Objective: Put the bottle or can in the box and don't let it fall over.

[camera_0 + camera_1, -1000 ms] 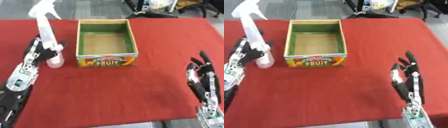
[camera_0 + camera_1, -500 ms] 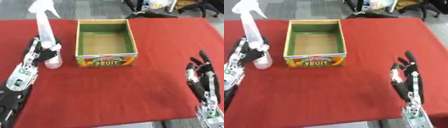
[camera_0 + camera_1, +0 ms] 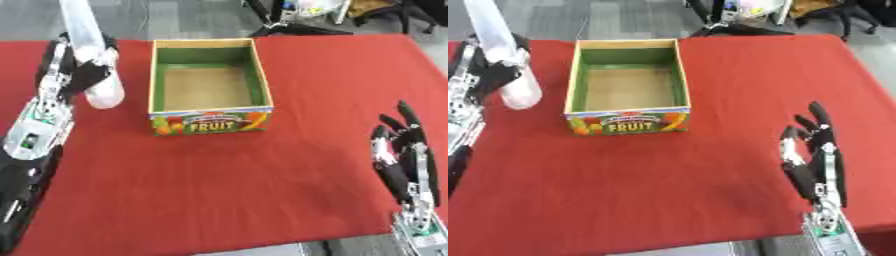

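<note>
A white spray bottle stands upright, lifted off the red table, just left of the box. My left hand is shut on its body, fingers curled round it from the left. The box is open-topped, green inside with a tan floor, and has a FRUIT label on its front wall; nothing lies in it. My right hand rests open at the lower right, fingers pointing up, far from the box and bottle.
The red tablecloth covers the table, with its front edge near the bottom of the view. Grey floor and dark chair legs lie beyond the far edge.
My left hand has raised the spray bottle off the table. The bottle stays upright beside the box. The right hand has not moved.
</note>
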